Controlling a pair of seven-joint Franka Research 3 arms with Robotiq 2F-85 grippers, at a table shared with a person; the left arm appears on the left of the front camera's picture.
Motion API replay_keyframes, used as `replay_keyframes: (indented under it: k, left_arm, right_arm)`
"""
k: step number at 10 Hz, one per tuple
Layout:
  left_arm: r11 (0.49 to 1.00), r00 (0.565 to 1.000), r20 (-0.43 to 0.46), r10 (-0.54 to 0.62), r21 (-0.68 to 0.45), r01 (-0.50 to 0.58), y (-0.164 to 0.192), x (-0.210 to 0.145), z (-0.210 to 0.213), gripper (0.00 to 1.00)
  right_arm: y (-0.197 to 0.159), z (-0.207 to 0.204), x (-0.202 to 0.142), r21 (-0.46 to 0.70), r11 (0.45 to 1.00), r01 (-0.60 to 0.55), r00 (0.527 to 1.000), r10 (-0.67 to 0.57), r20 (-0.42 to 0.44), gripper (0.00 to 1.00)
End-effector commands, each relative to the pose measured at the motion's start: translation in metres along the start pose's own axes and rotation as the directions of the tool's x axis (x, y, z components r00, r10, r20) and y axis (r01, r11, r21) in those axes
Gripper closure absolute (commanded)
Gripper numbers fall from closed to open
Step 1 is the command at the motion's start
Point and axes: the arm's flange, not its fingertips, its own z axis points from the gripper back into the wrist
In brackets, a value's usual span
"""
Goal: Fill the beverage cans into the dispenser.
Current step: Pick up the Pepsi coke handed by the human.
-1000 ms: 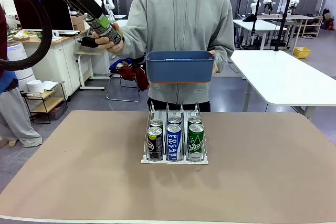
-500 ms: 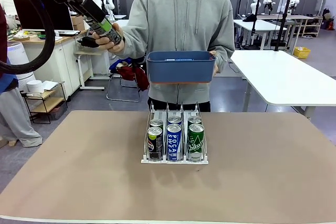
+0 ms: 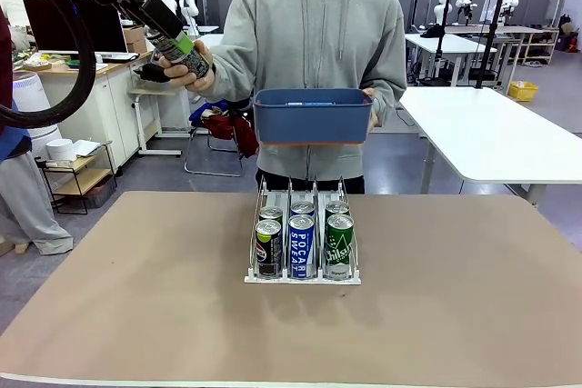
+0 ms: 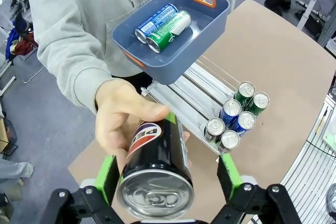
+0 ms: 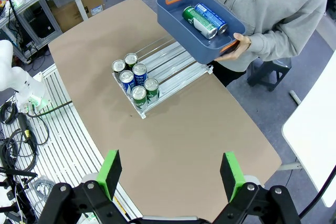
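– Black aluminium, almost gripped. My left pincer (image 4: 165, 174) stood wide around the black can (image 4: 155, 166) a moment ago; now the green pads (image 4: 106, 177) are coming in on its sides and the jaws are closing on it.

– Is it yours alone, then?

– Not yet. The person's hand (image 4: 123, 116) is wrapped round the far end, and that hand alone holds it, up in the air at my left, well apart from the table (image 5: 210, 145).

– What does that mean for the filling?

– The handover is still under way. I judge the hand must let go before I can carry the can to the dispenser (image 4: 189, 85), which stands mid-table with six cans (image 4: 236, 116) crowded at its front lip, two to a lane.

– Anything more to come?

– A blue can (image 4: 155, 20) and a green can (image 4: 169, 30) lie in the blue bin (image 4: 157, 66) held above the rack. My right pincer (image 5: 170, 174) hangs wide open, holding nothing.
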Motion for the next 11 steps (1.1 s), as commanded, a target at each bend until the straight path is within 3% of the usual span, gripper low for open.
replay_keyframes:
  k: [1, 2, 3, 5, 6, 7, 8, 11]
  left_arm:
    - [1.000, 1.000, 0.000, 0.000, 0.000, 0.000, 0.0000, 0.0000, 0.0000, 0.56]
    - [1.000, 1.000, 0.004, -0.009, -0.007, 0.009, 0.0007, 0.0000, 0.0014, 0.60]
    - [1.000, 1.000, 0.014, -0.005, -0.005, 0.005, 0.0013, 0.0004, 0.0017, 1.00]
    - [1.000, 1.000, 0.022, 0.001, -0.005, -0.001, 0.0016, -0.0006, 0.0019, 1.00]
    - [1.000, 1.000, 0.024, 0.001, -0.004, 0.000, 0.0016, -0.0009, 0.0018, 0.87]
    - [1.000, 1.000, 0.027, 0.001, -0.005, -0.001, 0.0016, -0.0008, 0.0014, 0.97]
    - [1.000, 1.000, 0.024, -0.001, -0.005, 0.001, 0.0021, -0.0004, 0.0011, 1.00]
    - [1.000, 1.000, 0.023, -0.009, 0.002, 0.009, 0.0023, -0.0033, 0.0016, 1.00]
  right_arm:
    - [0.0033, -0.0034, -0.0033, 0.013, 1.000, 0.001, 1.000, -0.001, 0.020, 0.00]
    - [0.0033, -0.0034, -0.0033, 0.013, 1.000, 0.001, 1.000, -0.001, 0.020, 0.00]
    - [0.0033, -0.0034, -0.0033, 0.013, 1.000, 0.001, 1.000, -0.001, 0.020, 0.00]
    - [0.0033, -0.0034, -0.0033, 0.013, 1.000, 0.001, 1.000, -0.001, 0.020, 0.00]
    - [0.0033, -0.0034, -0.0033, 0.013, 1.000, 0.001, 1.000, -0.001, 0.020, 0.00]
    - [0.0033, -0.0034, -0.0033, 0.013, 1.000, 0.001, 1.000, -0.001, 0.020, 0.00]
    - [0.0033, -0.0034, -0.0033, 0.013, 1.000, 0.001, 1.000, -0.001, 0.020, 0.00]
    - [0.0033, -0.0034, -0.0033, 0.013, 1.000, 0.001, 1.000, -0.001, 0.020, 0.00]
